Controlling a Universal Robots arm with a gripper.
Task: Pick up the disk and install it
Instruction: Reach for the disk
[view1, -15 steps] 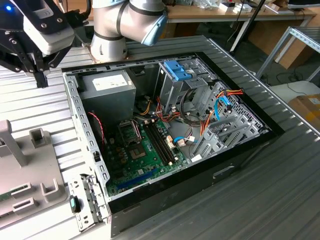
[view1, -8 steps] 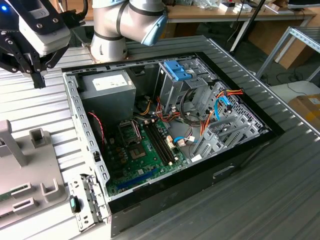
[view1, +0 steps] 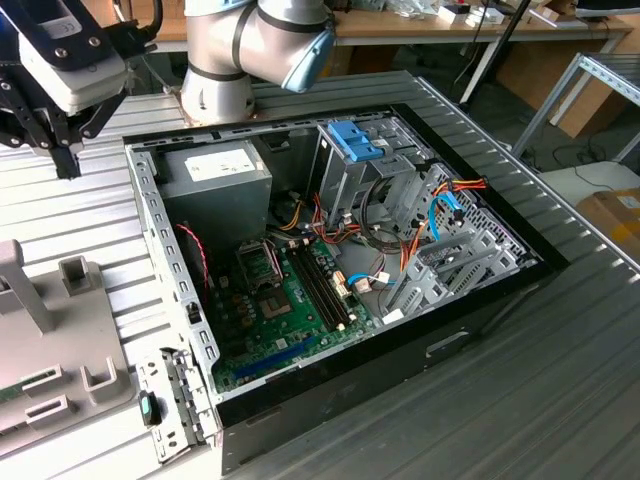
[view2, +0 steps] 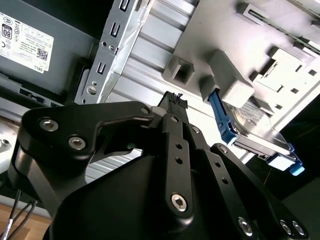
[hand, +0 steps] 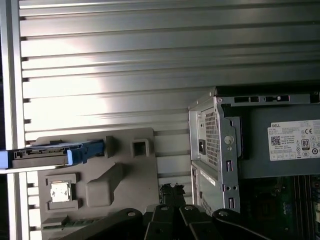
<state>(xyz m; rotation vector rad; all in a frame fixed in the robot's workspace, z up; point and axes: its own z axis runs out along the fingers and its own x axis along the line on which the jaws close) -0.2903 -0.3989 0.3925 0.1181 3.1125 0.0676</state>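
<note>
Exterior view: I'm seeing the open computer case (view1: 400, 350) sitting mid-frame on the ribbed table (view1: 560, 360). Inside it, the power supply box (view1: 215, 175) is lying upper left, with the drive cage (view1: 350, 165) just right of it and the motherboard (view1: 290, 300) below both. The fixture plate (view1: 60, 330) is lying lower left, outside the case. The arm's base (view1: 230, 60) is standing top centre, behind the case. The gripper (view1: 68, 160) is hanging upper left, over the table. In both wrist views the disk (view2: 257, 127) (hand: 45, 152) is sitting on that plate, touching a raised block (view2: 227, 82) (hand: 111, 146).
</note>
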